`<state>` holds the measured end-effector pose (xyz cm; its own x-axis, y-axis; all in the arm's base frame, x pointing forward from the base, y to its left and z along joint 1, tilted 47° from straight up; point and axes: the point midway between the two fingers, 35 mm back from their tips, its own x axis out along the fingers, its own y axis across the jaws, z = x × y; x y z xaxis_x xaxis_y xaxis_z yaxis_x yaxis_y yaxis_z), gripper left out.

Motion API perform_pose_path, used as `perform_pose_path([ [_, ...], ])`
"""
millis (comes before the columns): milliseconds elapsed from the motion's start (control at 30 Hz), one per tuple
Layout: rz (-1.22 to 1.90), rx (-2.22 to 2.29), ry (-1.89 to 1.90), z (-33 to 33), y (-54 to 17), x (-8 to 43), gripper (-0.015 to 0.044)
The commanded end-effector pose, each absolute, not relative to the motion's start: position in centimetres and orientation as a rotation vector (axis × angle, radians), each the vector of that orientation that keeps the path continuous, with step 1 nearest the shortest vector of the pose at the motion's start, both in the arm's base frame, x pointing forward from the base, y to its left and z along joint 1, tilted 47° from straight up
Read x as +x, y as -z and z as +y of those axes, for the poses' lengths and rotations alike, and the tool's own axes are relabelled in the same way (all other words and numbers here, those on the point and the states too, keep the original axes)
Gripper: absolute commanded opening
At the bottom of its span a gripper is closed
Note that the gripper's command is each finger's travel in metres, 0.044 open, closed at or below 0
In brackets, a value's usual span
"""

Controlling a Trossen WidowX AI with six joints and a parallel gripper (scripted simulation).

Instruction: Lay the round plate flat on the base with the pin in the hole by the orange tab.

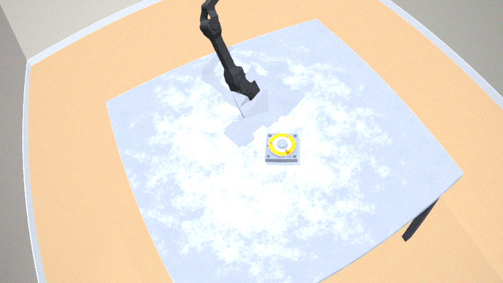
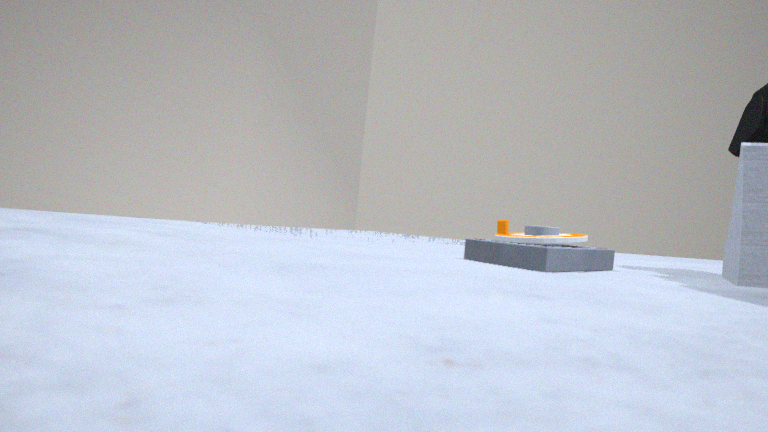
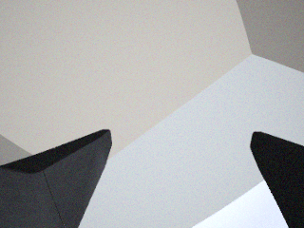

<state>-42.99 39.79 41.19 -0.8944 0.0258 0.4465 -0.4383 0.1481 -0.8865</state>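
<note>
Above table, gripper (image 3: 180, 165) wide (empty).

Round plate (image 1: 282, 144): yellow ring, white centre, orange tab (image 2: 502, 227) standing upright at its rim. Seated on grey post (image 2: 541, 229), slightly tilted atop square grey base (image 2: 538, 256) on the counter.

The black arm (image 1: 217, 38) enters the top view at 12 o'clock, kinks at its elbow (image 1: 209, 23) and slopes down toward 5 o'clock, ending in its base on the grey pedestal. The gripper (image 3: 180, 171) stands wide open with nothing between its fingers: in the wrist view one dark finger (image 3: 57, 197) fills the corner at 8 o'clock and the other (image 3: 284, 180) juts in at 4 o'clock, well apart. In the exterior view only a dark edge of the arm shows at 3 o'clock.
</note>
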Motion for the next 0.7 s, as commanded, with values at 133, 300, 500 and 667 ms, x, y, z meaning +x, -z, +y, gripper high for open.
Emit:
perform_pose_path([
  [133, -1.873, 0.144, -1.941, 46.4, -38.3, -38.3, 0.0269],
  [300, -1.647, -0.028, -2.033, 50.9, -35.9, -34.3, 0.0137],
  [500, -1.232, -0.265, -2.097, 57.1, -31.4, -26.5, 0.0],
  [667, -0.929, -0.405, -2.076, 60.2, -27.7, -20.1, 0.0],
])
